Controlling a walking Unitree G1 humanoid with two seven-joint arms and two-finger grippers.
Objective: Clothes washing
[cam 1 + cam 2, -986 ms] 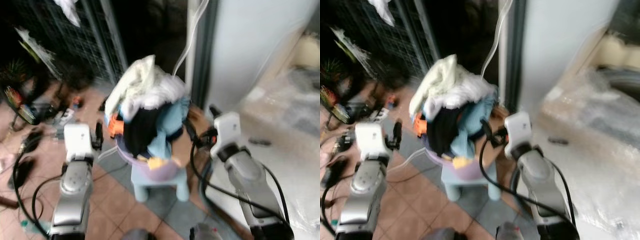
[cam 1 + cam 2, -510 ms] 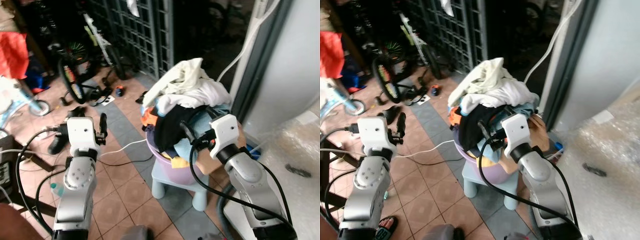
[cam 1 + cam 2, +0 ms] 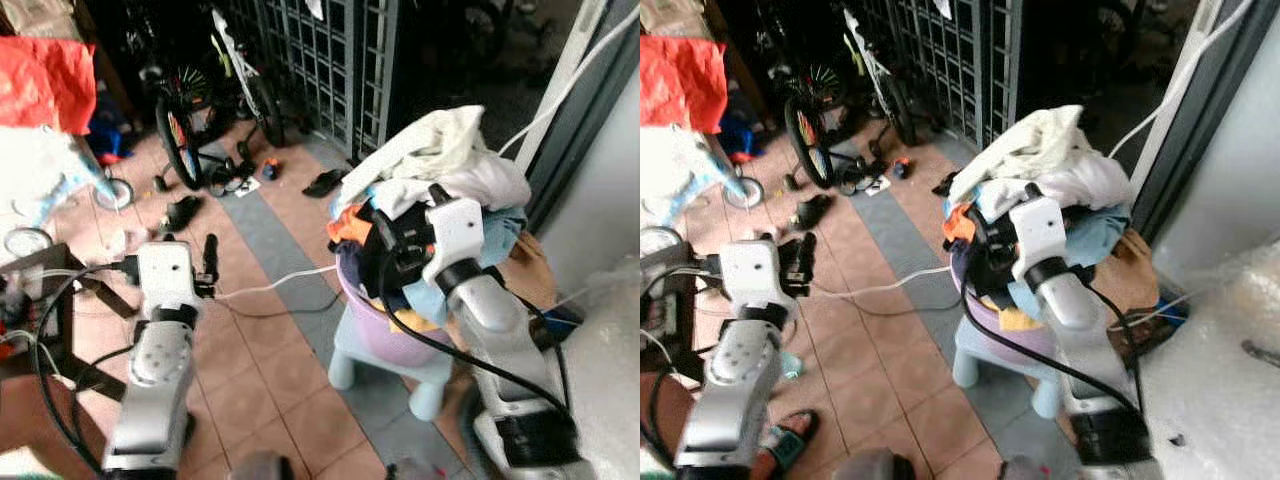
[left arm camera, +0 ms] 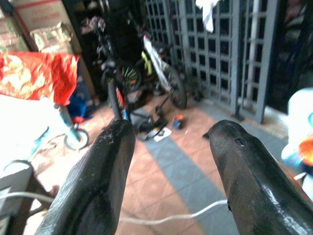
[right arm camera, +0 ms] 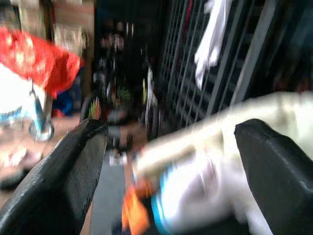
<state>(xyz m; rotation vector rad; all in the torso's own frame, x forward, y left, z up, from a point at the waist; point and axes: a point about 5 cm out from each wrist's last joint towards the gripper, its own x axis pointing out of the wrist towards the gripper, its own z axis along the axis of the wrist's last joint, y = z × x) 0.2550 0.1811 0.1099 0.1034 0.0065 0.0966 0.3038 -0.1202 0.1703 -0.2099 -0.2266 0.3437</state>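
Note:
A purple laundry basket (image 3: pixel 362 322) stands on a pale blue stool (image 3: pixel 378 368). It is heaped with clothes (image 3: pixel 440 150): white and cream on top, black, blue and orange below. My right gripper (image 3: pixel 386 236) is raised against the near side of the pile, by the dark garment. It is open, and in the right wrist view the white and orange cloth lies beyond its fingers (image 5: pixel 73 166), with nothing held. My left gripper (image 3: pixel 209 258) hangs over the tiled floor to the left of the basket, open and empty, its fingers (image 4: pixel 100 166) wide apart.
A white cable (image 3: pixel 275 288) runs across the tiles toward the basket. Bicycles (image 3: pixel 190 130), shoes (image 3: pixel 180 212) and a metal grille (image 3: pixel 330 50) lie beyond. A dark wooden frame (image 3: pixel 45 268) is at the left, a brown bag (image 3: pixel 522 268) behind the basket. A person's sandalled foot (image 3: pixel 785 442) is near my left side.
The whole picture has shifted, so the camera has moved: the basket now sits further right and more floor shows at the left. Both arms keep much the same pose, both grippers open.

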